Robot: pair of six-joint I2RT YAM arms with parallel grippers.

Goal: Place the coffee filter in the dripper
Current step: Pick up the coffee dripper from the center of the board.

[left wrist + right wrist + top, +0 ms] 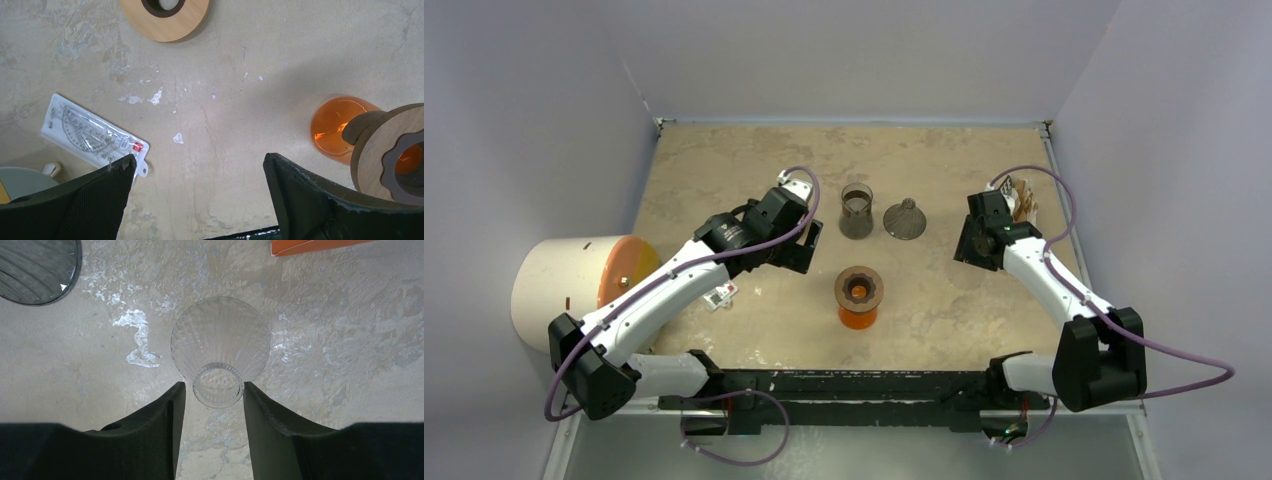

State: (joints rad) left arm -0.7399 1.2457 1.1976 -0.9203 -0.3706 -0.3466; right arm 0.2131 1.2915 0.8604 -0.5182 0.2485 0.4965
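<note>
Centrally in the right wrist view, the clear ribbed glass dripper (pixel 220 342) stands mouth-down, its neck between the right gripper's (pixel 214 390) part-open jaws. The left gripper (pixel 199 160) gapes wide above the table (pixel 225 75).

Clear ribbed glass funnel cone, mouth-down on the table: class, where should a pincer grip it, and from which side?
Grip the short narrow neck, which points up because the clear ribbed glass funnel cone rests on its wide mouth. Come from above, one finger either side, as the right pincer is lined up. The sloping wall below would probably slip free.
</note>
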